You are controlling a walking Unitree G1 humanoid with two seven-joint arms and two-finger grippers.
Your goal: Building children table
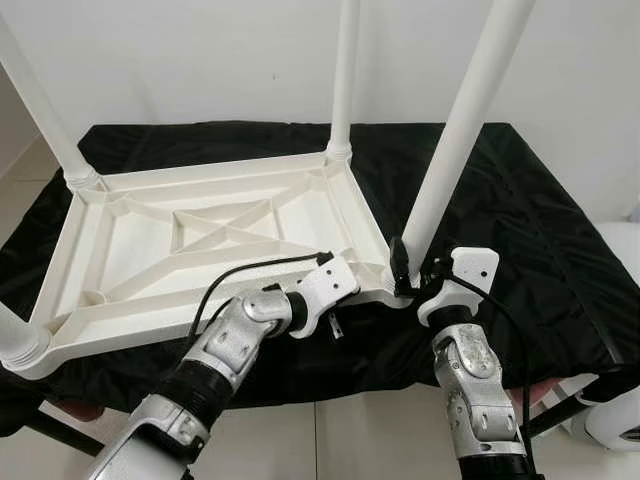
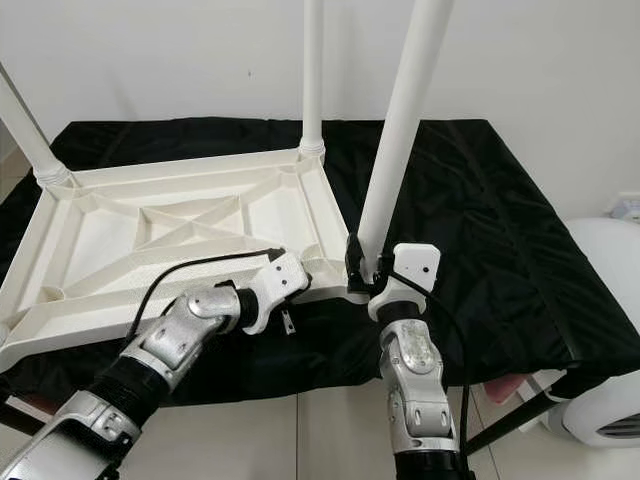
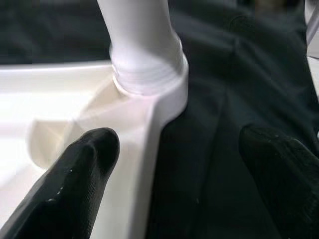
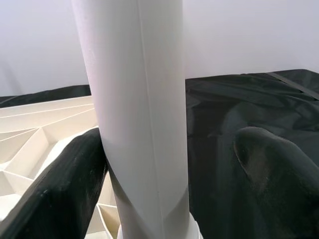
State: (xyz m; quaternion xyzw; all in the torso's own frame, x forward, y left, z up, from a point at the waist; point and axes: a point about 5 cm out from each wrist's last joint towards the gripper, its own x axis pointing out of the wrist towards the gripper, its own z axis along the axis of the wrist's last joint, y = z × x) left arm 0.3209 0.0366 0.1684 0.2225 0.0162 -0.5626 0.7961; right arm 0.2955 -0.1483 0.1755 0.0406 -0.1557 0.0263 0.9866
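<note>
Lying upside down on the black-draped table (image 1: pixel 520 200), the white plastic tabletop (image 1: pixel 150 240) shows me its ribbed underside, reaching from the left edge to about the middle of the cloth. White legs stand in its corners: one at the far left corner (image 1: pixel 45 110), one at the far right corner (image 1: pixel 344 70), one at the near left corner (image 1: pixel 12 335), and a fourth, the near right leg (image 1: pixel 465 120), leaning slightly rightward as it rises.

My right gripper (image 1: pixel 418 272) sits at the base of that near right leg; in the right wrist view its fingers (image 4: pixel 60 184) stand apart on either side of the leg, one touching it and the other clear of it, so I read them as open around the leg.

My left gripper (image 1: pixel 340 300) lies along the tabletop's near edge, just beside the same corner. In the left wrist view its fingers (image 3: pixel 75 179) are spread, one over the white rim and the other over the black cloth, gripping nothing, with the leg's socket (image 3: pixel 149 82) ahead of them.
</note>
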